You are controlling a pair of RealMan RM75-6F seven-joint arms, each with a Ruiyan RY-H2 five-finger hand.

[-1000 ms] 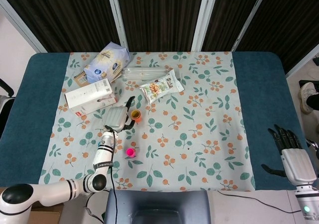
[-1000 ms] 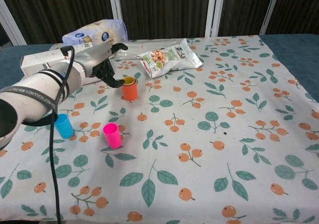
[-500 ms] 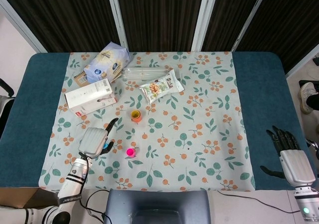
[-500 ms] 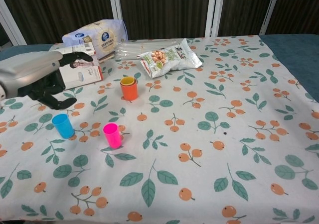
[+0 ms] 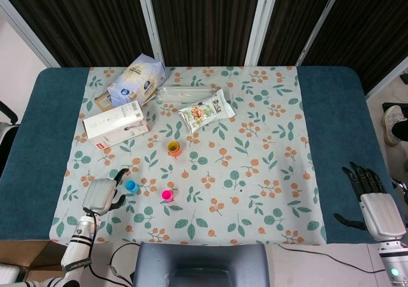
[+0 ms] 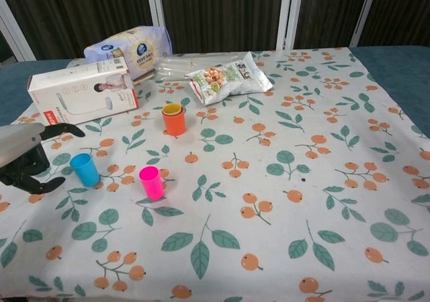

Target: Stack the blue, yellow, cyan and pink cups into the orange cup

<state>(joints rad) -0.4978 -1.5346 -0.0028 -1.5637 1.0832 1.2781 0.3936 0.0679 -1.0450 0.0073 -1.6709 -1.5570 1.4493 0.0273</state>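
Our left hand (image 6: 23, 156) hangs low near the front left corner of the floral tablecloth (image 5: 268, 134), fingers spread apart and holding nothing, just beside the cyan cup (image 6: 85, 169) but not touching it. That cup stands upright, and close to its right stands the pink cup (image 6: 151, 182), also upright, both toward the front left of the cloth. Further back, left of the cloth's middle, we see the orange cup (image 6: 175, 121) upright with a yellow cup (image 6: 173, 108) nested inside it, only the yellow rim showing; whether a blue cup sits in there too we cannot tell. Along the back left edge lie a white carton (image 6: 82, 92), a blue-and-white bag (image 6: 131, 48), a clear plastic package (image 6: 181, 66) and a snack packet (image 6: 227, 78). Our right hand (image 5: 371, 198) rests over the bare blue table (image 5: 331, 108) at the front right corner, fingers spread, holding nothing.
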